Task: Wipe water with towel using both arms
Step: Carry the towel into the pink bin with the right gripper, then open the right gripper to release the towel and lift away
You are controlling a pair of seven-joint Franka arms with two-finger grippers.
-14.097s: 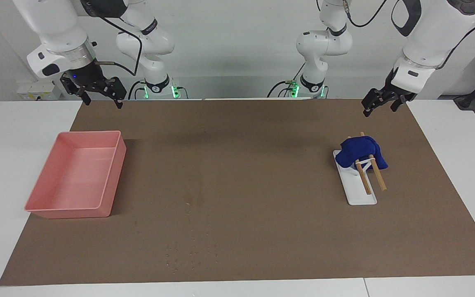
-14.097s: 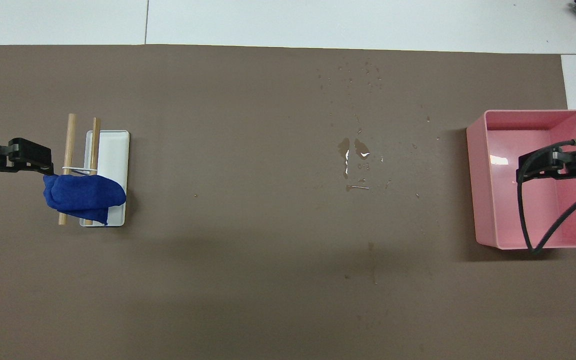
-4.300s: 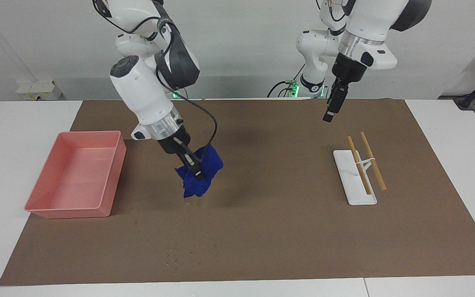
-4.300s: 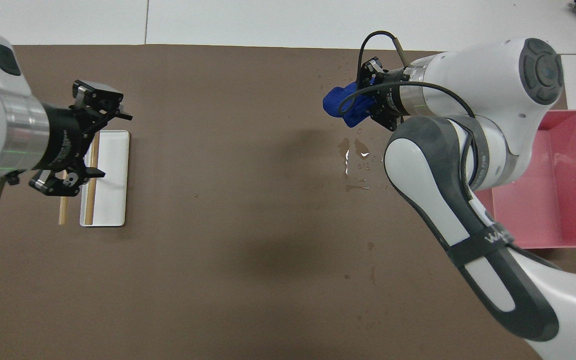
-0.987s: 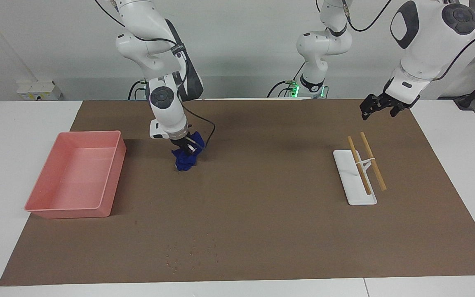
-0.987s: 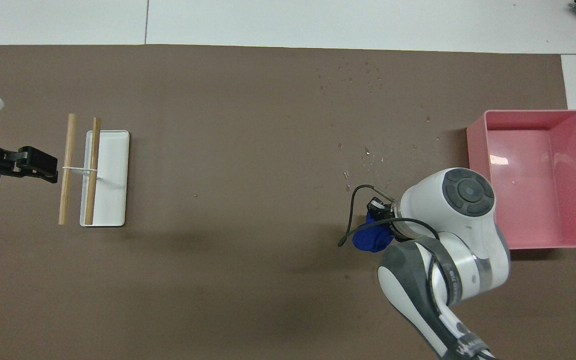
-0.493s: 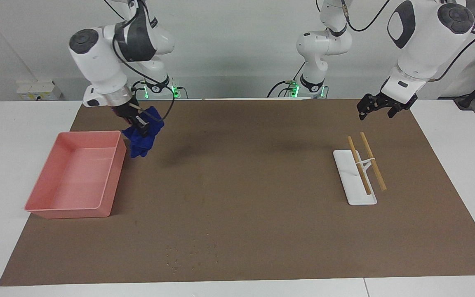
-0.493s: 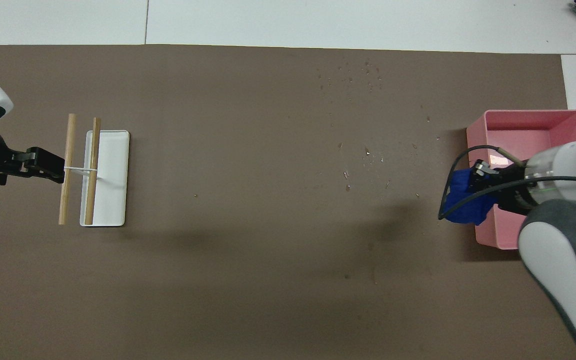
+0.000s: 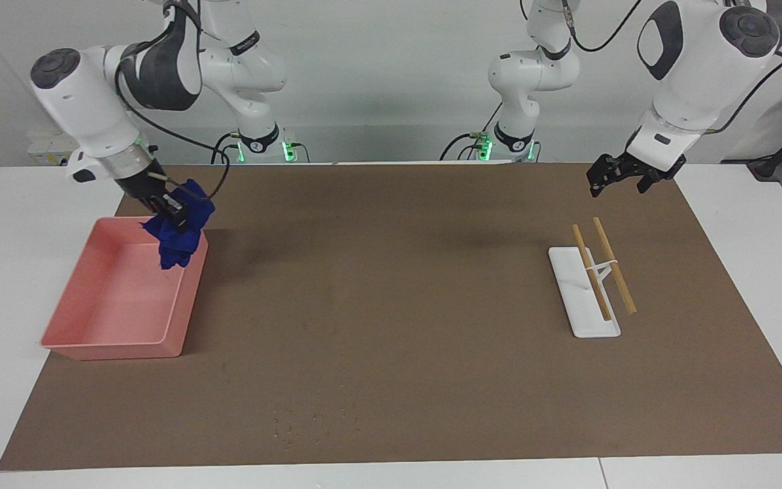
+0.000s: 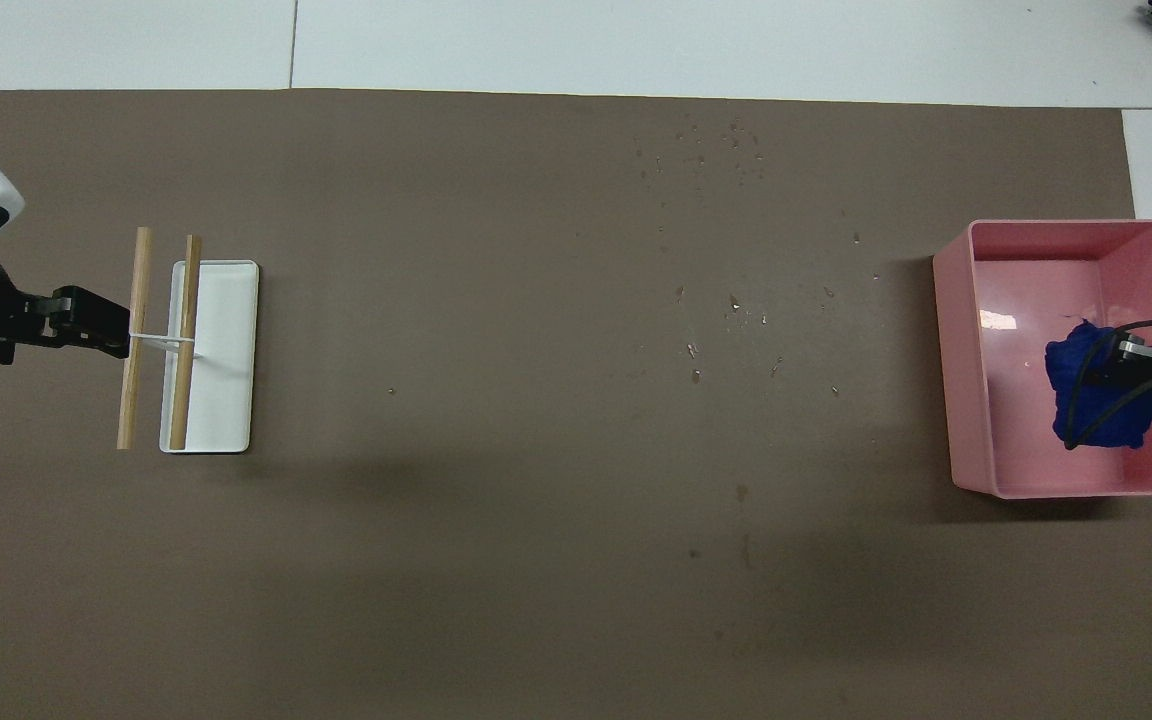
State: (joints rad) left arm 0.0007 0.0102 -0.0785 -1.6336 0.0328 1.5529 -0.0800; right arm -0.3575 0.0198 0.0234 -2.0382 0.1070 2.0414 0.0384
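Blue towel (image 9: 177, 234) hangs clenched in the right end effector (image 9: 172, 212), right over the pink tray (image 9: 85, 339); the left end effector (image 9: 618, 175) waits, released.

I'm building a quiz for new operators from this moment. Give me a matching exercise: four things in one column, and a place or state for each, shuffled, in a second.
Things:
1. towel
2. left gripper
3. pink tray
4. wooden rack

Places or states:
A. open, in the air near the left arm's end
B. lies on the mat at the right arm's end
C. hangs from the shut right gripper
D. rests on a white tray

Pairs: 1-C, 2-A, 3-B, 4-D
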